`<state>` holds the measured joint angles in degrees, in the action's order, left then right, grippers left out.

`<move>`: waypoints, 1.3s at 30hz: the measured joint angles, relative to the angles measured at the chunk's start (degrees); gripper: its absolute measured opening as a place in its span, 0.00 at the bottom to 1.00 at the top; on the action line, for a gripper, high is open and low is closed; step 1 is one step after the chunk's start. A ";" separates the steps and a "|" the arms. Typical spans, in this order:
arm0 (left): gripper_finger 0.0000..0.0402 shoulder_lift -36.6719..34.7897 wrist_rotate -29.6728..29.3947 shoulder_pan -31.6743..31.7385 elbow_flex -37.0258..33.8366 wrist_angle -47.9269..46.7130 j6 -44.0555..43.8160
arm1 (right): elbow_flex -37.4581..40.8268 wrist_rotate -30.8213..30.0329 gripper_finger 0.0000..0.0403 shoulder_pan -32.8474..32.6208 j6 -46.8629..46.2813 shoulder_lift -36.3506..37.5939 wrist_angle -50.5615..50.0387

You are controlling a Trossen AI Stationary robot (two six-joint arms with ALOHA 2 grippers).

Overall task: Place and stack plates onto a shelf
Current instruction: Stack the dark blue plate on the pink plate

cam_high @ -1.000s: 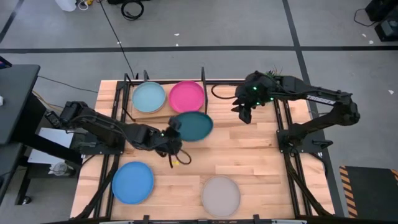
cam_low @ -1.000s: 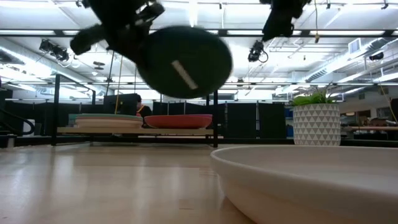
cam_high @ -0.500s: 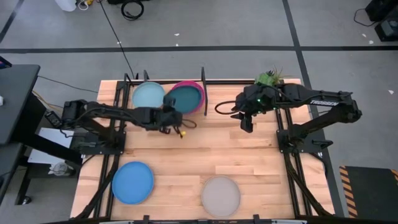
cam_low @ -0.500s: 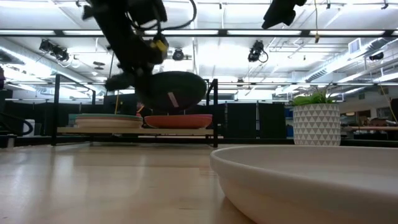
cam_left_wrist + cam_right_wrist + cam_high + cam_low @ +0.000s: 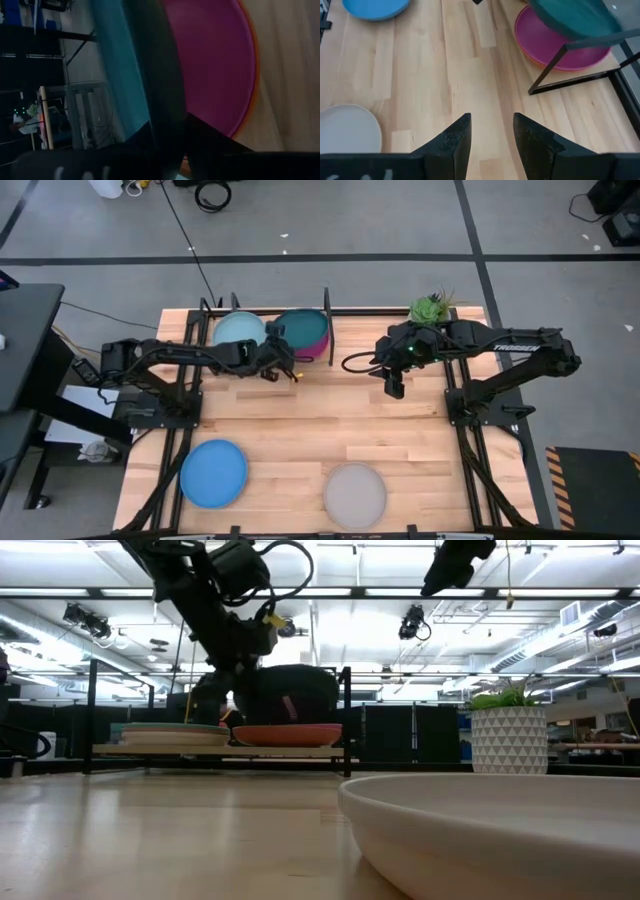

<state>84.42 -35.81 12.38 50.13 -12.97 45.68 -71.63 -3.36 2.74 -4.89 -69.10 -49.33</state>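
On the shelf (image 5: 262, 363): pale blue plate (image 5: 238, 333) stacked beside magenta plate (image 5: 318, 340); dark teal plate (image 5: 298, 332) hovering tilted over the magenta one, gripped in left gripper (image 5: 272, 352) jaws, not yet released. Out on the worktop (image 5: 400, 430): blue plate (image 5: 213, 473) and grey plate (image 5: 354, 493) still to shelve. Right gripper (image 5: 489, 131) waiting nearby, jaws apart, empty.

- Right arm (image 5: 520, 347), high view: white lettering on the forearm link, reads like "TROSSEN", small, only partly legible.
- Dark teal plate (image 5: 290, 697), low view: pale sticker on underside, no text readable.
- Nothing else legible in any view.
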 joint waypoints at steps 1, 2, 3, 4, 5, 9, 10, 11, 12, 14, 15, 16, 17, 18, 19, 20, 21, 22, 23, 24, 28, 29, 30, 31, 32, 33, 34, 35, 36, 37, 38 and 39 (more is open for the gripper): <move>0.20 0.00 0.04 -0.04 0.00 0.12 0.00 | 0.15 0.00 0.38 0.00 -0.01 0.00 0.14; 0.23 0.00 0.08 -0.07 0.00 0.18 -0.02 | 0.28 0.00 0.38 0.00 -0.02 0.00 0.38; 0.26 0.00 0.17 -0.09 0.00 0.20 -0.23 | 0.32 0.02 0.38 0.00 -0.04 0.00 0.44; 0.30 0.00 0.15 -0.11 0.00 0.26 -0.63 | 0.32 0.06 0.38 0.00 -0.04 0.00 0.44; 0.33 0.00 0.15 -0.13 0.00 0.30 -1.34 | 0.32 0.18 0.38 0.00 -0.01 0.00 0.46; 0.46 -0.14 0.02 -1.00 0.19 0.16 -3.82 | 0.32 0.42 0.38 0.00 0.08 0.00 0.47; 0.48 -0.48 0.09 -1.47 0.32 -0.07 -4.24 | 0.32 0.44 0.38 0.00 0.11 0.00 0.46; 0.50 -0.97 0.13 -2.01 0.59 -0.39 -4.46 | 0.32 0.44 0.38 -0.06 0.12 0.00 0.44; 0.51 -1.64 0.23 -2.45 0.87 -0.42 -4.55 | 0.32 0.44 0.38 -0.15 0.12 0.00 0.44; 0.51 -3.76 2.33 -2.99 0.94 -1.24 -5.29 | 0.32 0.44 0.38 -0.62 0.36 0.00 0.54; 0.52 -4.70 4.80 -2.76 0.98 -1.87 -6.54 | 0.50 0.44 0.38 -0.93 0.44 0.00 1.04; 0.52 -5.48 8.06 -2.14 0.98 -3.29 -8.29 | 0.85 0.43 0.38 -1.32 0.48 0.00 1.82; 0.52 -5.93 10.96 -1.38 0.98 -4.72 -10.36 | 1.50 0.44 0.38 -1.85 0.53 0.00 2.91; 0.52 -6.13 13.61 -0.62 0.98 -5.54 -12.63 | 2.56 0.44 0.38 -2.46 0.55 0.01 4.56; 0.52 -6.16 15.77 0.05 0.98 -6.62 -14.59 | 3.96 0.42 0.38 -3.03 0.55 0.02 6.57; 0.52 -6.16 17.37 0.59 0.98 -8.09 -16.39 | 5.57 0.44 0.38 -3.67 0.55 0.00 8.42; 0.52 -6.16 18.74 0.97 0.96 -9.36 -17.65 | 7.47 0.44 0.38 -4.35 0.48 0.00 10.41; 0.52 -6.16 20.07 1.07 0.96 -10.37 -18.61 | 9.34 0.44 0.38 -4.85 0.42 -0.03 12.59; 0.52 -6.16 21.02 0.95 0.96 -10.84 -19.37 | 11.07 0.48 0.38 -5.38 0.34 -0.09 14.49; 0.52 -6.17 21.78 0.64 0.96 -11.00 -19.78 | 12.72 0.48 0.38 -5.96 0.01 -0.09 16.06; 0.51 -8.07 21.94 -1.42 0.98 -9.41 -20.07 | 18.06 0.46 0.38 -7.71 -0.94 0.29 22.31; 0.51 -8.61 21.92 -1.92 0.97 -9.57 -20.34 | 19.10 0.46 0.38 -8.10 -0.96 0.50 23.65; 0.50 -9.05 21.87 -2.40 0.92 -9.81 -20.76 | 20.11 0.46 0.38 -8.49 -1.16 0.68 24.85; 0.49 -9.44 21.73 -2.88 0.92 -9.13 -21.22 | 21.08 0.46 0.38 -8.84 -1.40 0.76 26.30; 0.47 -9.90 21.61 -3.26 0.92 -8.89 -21.66 | 22.03 0.46 0.38 -9.19 -1.64 0.90 27.32; 0.46 -10.22 21.48 -3.54 0.92 -9.02 -22.27 | 22.99 0.46 0.38 -9.55 -2.10 1.06 28.08; 0.45 -10.35 21.42 -3.83 0.94 -8.95 -22.82 | 23.99 0.46 0.38 -9.94 -2.62 1.13 29.53; 0.44 -10.36 21.42 -4.34 0.94 -9.20 -23.38 | 24.92 0.46 0.38 -10.38 -3.04 1.16 31.06; 0.43 -10.36 21.32 -4.83 0.92 -9.54 -24.03 | 25.81 0.46 0.38 -10.90 -3.53 1.22 31.78; 0.42 -10.36 21.26 -5.22 0.92 -9.28 -24.30 | 26.76 0.47 0.38 -11.43 -4.05 1.29 32.44; 0.42 -10.36 21.28 -5.47 0.92 -8.63 -24.62 | 27.70 0.48 0.38 -11.90 -4.40 1.26 33.69; 0.41 -10.21 21.26 -5.58 0.92 -7.67 -25.04 | 28.60 0.48 0.38 -12.31 -4.59 1.25 35.08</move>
<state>74.22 -14.56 6.80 51.05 -20.64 20.64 -43.03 -2.87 -9.57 -9.48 -67.85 -14.25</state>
